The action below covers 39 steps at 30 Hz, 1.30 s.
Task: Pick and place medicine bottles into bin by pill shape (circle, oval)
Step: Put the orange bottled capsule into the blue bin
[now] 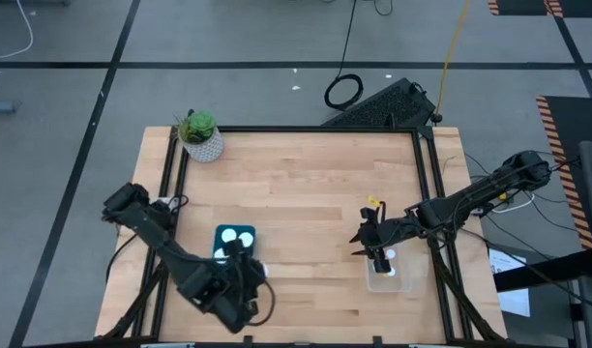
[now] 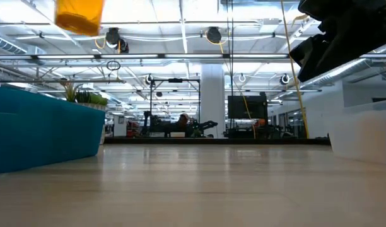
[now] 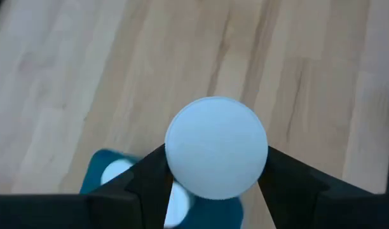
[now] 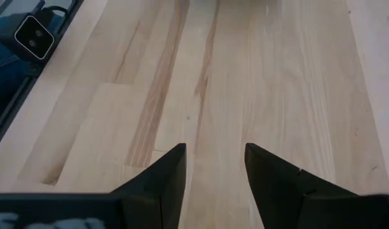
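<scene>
Above the blue bin (image 1: 234, 242) at about seven o'clock on the table (image 1: 306, 184), we find the left gripper (image 3: 215, 170) with its jaws pinching a medicine bottle (image 3: 216, 147), one dark finger (image 3: 147, 181) on each side just below the round white cap. The bottle hangs upright, long axis vertical, cap toward the wrist camera; from table height its orange body (image 2: 79, 16) shows well clear of the wood, over the blue bin's wall (image 2: 45, 129). Three white caps (image 1: 237, 235) already sit inside that bin in the overhead view, and the wrist view shows the blue rim (image 3: 100, 170) and a cap directly beneath the held bottle, slightly toward the jaws' base. We judge that the coming move turns on this one relation: the bottle is over or just at the bin's near edge, so a release needs the bottle fully inside the rim line, and whether it is already there we cannot tell. Across the table at about four o'clock, the right gripper (image 4: 213, 172) waits over the clear bin (image 1: 389, 275), its jaws spread and holding nothing, bare wood showing between them. A green plant in a white pot (image 1: 199, 135) stands at the eleven o'clock corner, well apart from both arms. We can read no pill shape through the orange plastic.
</scene>
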Each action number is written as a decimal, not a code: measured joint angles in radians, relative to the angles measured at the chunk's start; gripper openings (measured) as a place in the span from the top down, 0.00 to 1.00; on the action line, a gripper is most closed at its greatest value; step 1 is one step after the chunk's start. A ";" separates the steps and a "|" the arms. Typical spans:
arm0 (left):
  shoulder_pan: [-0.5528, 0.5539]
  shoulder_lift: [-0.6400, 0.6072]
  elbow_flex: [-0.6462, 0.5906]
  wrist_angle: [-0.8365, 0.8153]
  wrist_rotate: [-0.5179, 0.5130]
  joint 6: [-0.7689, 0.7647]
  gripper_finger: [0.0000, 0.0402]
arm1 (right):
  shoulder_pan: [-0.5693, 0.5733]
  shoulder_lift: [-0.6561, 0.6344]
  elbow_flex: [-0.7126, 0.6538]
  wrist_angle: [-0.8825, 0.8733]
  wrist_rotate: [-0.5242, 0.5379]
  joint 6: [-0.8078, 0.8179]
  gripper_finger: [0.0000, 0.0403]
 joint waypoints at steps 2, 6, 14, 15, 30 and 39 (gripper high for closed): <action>-0.024 -0.010 0.000 -0.054 -0.015 -0.050 0.47 | 0.000 0.000 0.000 0.010 0.000 0.000 0.62; -0.061 -0.030 0.000 -0.106 -0.020 -0.125 0.47 | 0.000 0.000 0.000 0.034 -0.002 0.000 0.62; -0.158 -0.035 -0.054 -0.139 -0.076 -0.291 0.47 | 0.000 0.000 0.000 0.038 -0.002 0.026 0.62; -0.166 -0.035 -0.073 -0.139 -0.077 -0.318 0.47 | 0.000 0.000 0.000 0.040 -0.002 0.026 0.62; -0.275 -0.159 -0.362 -0.035 -0.060 -0.604 0.47 | 0.000 0.000 0.000 0.090 -0.002 0.018 0.62; -0.260 -0.192 -0.574 0.148 -0.045 -0.641 0.47 | 0.000 0.000 0.000 0.089 -0.003 -0.008 0.62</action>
